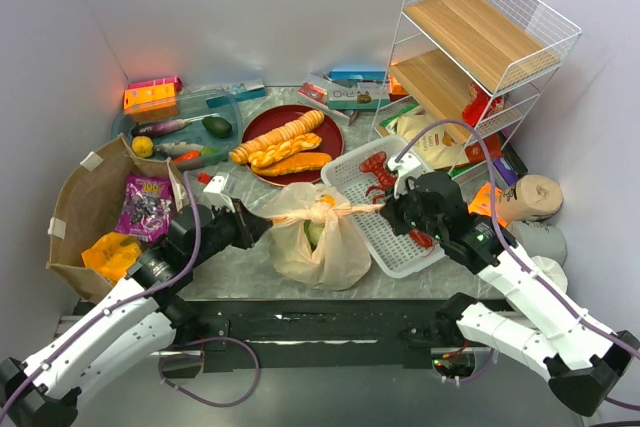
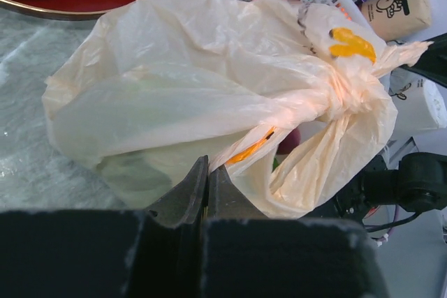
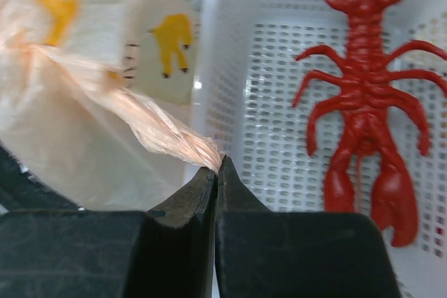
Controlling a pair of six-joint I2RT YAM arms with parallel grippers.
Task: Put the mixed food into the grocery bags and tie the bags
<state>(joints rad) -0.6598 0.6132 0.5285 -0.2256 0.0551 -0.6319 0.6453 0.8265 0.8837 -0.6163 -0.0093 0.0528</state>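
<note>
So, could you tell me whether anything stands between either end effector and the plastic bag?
Nothing visible does: the left end effector and the right end effector are each shut on the plastic bag itself.

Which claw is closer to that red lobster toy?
Right. The right gripper is at the basket, beside the red lobster; the left gripper sits at the left side of the plastic bag.

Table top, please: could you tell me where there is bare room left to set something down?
Bare marble lies along the near edge of the table, between the paper bag and the white basket, to the left of the plastic bag. The back, around the red plate and clear tub, and the right side below the wire shelf are crowded.
</note>
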